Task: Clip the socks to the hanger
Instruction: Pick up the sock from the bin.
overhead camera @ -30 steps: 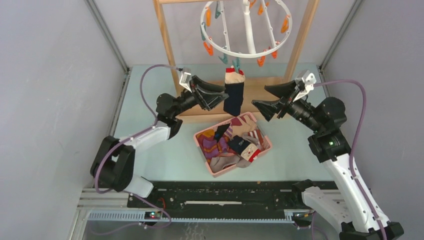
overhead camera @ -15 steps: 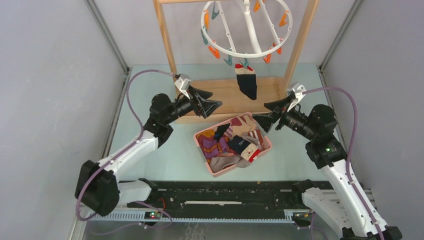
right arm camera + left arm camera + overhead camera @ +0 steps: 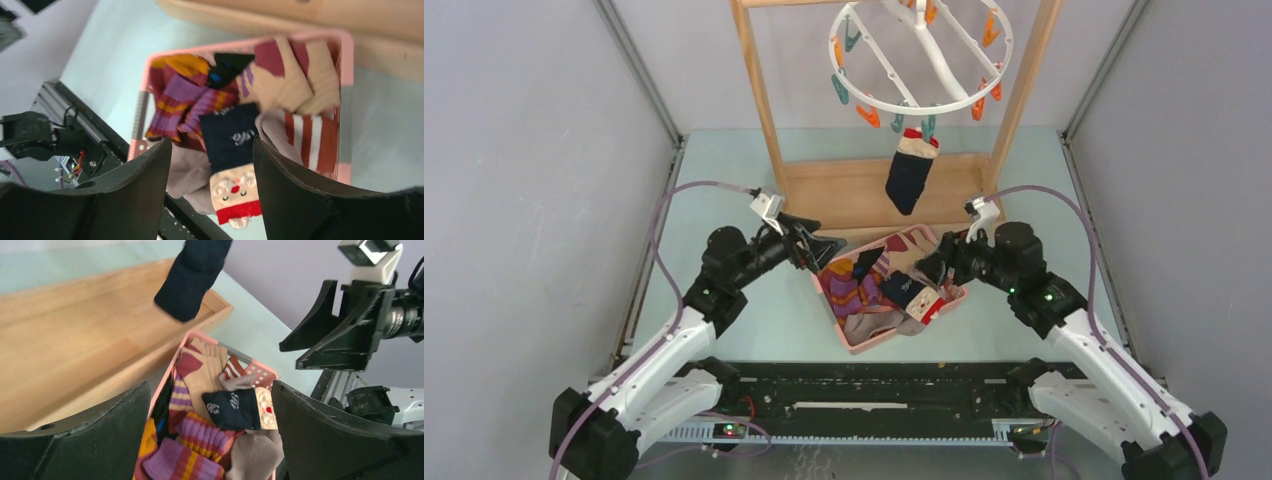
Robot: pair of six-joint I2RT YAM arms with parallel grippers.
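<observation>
The white ring hanger (image 3: 921, 106) with orange and teal clips hangs from the wooden rack. One navy sock (image 3: 911, 172) with a cream-red cuff hangs clipped at its front rim; its toe shows in the left wrist view (image 3: 192, 275). Several more socks lie in the pink basket (image 3: 957, 297): a navy sock (image 3: 231, 137) with a cream-red cuff, a purple-orange striped one (image 3: 197, 440), a maroon-white striped one (image 3: 307, 137) and a tan one (image 3: 207, 372). My left gripper (image 3: 832, 249) is open and empty at the basket's far left corner. My right gripper (image 3: 927, 270) is open and empty over the basket's right side.
The wooden rack frame (image 3: 759, 85) stands on a wooden base board (image 3: 849, 195) behind the basket. Grey walls close both sides. A black rail (image 3: 874, 385) runs along the near table edge.
Both arms have drawn back from the hanger and come down to the basket. The hanger and the clipped navy sock are swinging.
</observation>
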